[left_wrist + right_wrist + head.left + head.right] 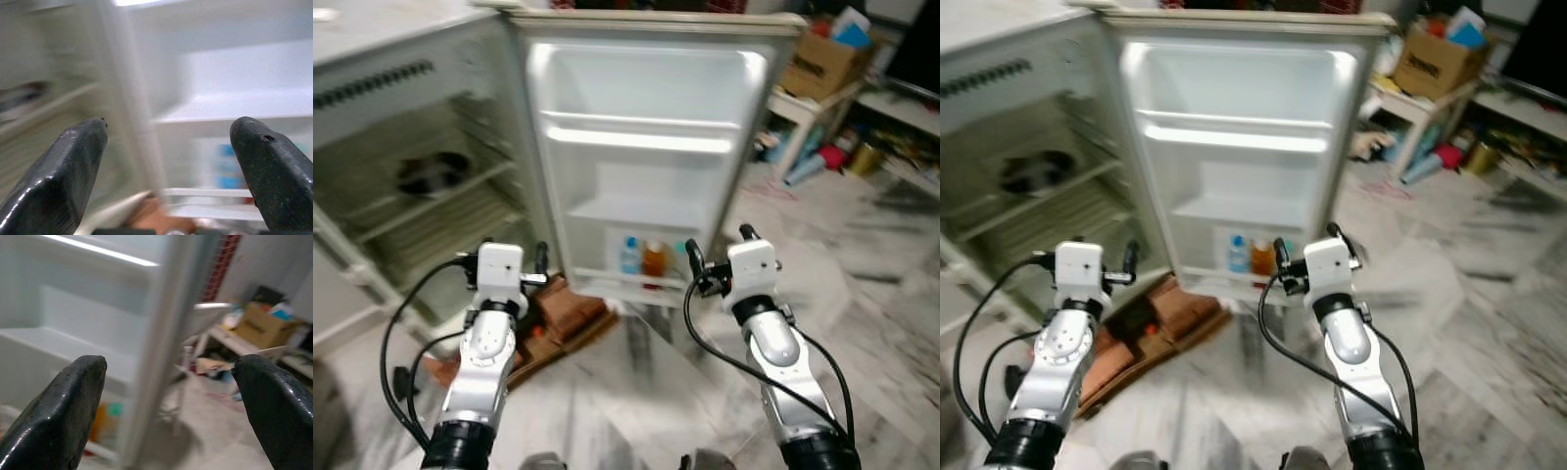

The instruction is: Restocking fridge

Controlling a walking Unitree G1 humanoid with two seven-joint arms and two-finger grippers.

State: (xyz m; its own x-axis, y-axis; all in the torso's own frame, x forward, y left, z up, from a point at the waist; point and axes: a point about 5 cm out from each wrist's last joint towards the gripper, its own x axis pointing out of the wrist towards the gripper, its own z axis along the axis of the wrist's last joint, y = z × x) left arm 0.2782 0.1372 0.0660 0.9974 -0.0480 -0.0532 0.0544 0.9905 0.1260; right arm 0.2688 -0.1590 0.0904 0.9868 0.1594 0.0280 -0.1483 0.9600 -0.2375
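A small white fridge [401, 186] stands open on the left, its wire shelves showing. Its door [651, 147] is swung wide and faces me. On the door's lowest shelf stand a blue-labelled bottle [630, 257], an orange bottle [654, 260] and a green-capped one [677, 257]. My left gripper [509, 257] is in front of the fridge's hinge side, open and empty. My right gripper [717, 257] is held up just right of the bottles, open and empty. In the right wrist view the door's edge [161, 347] runs between the fingers.
A brown box [563, 313] lies on the marble floor below the door. At the back right, a white table [808, 108] carries a cardboard box [822, 61], with clutter and bottles around its legs. Open floor spreads to the right.
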